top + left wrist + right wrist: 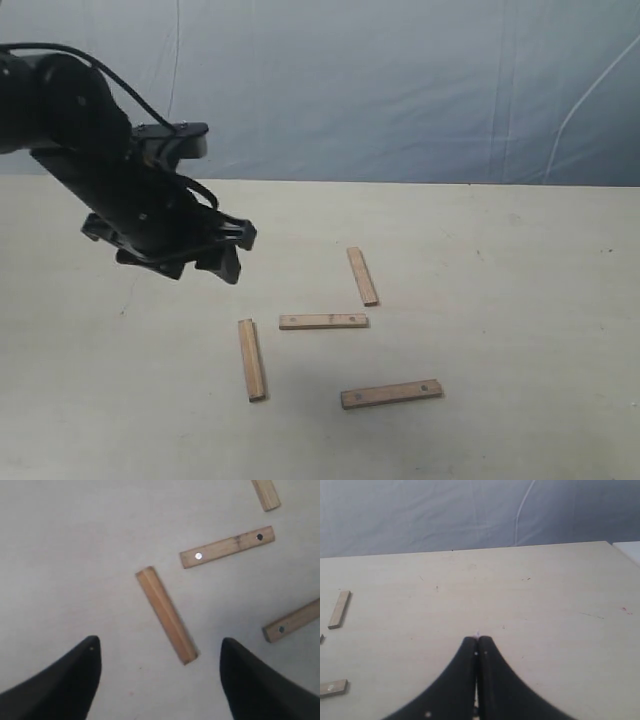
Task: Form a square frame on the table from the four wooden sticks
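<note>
You have not made the square frame yet. The four wooden sticks lie flat on the counter (pixel 520 300), close together, but no ends touch.

The left stick (pixel 252 360) lies alone. The middle stick (pixel 323 321) lies sideways. The top stick (pixel 362 276) sits just above its right end. The bottom stick (pixel 391 393) is lowest.

Your left jaws are wide open, hold nothing, and hang over the left stick. Your right jaws are pressed together with nothing in them, well apart from the sticks. I think every corner is left to do.
</note>
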Controlling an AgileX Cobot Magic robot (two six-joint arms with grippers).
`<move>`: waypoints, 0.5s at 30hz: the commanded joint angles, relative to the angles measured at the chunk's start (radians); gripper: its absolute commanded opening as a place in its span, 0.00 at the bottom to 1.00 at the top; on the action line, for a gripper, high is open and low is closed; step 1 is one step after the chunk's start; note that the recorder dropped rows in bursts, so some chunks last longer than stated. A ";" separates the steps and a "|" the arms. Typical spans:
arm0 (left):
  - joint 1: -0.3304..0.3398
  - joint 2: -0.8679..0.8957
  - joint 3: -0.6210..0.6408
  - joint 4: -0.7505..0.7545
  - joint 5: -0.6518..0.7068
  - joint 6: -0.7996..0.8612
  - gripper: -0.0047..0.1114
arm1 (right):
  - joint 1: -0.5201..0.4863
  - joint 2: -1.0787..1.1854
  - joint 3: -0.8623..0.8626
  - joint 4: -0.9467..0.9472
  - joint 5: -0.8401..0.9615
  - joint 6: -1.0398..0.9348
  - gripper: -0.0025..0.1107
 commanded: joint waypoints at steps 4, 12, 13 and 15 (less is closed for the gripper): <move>-0.059 0.154 -0.002 0.080 -0.087 -0.228 0.57 | 0.006 -0.004 0.004 0.002 -0.008 0.000 0.02; -0.138 0.274 -0.027 0.257 -0.148 -0.455 0.57 | 0.006 -0.004 0.004 0.002 -0.008 0.000 0.02; -0.138 0.283 -0.029 0.252 -0.159 -0.463 0.57 | 0.006 -0.004 0.004 0.002 -0.008 0.000 0.02; -0.142 0.303 -0.029 0.241 -0.186 -0.488 0.57 | 0.006 -0.004 0.004 0.002 -0.008 0.000 0.02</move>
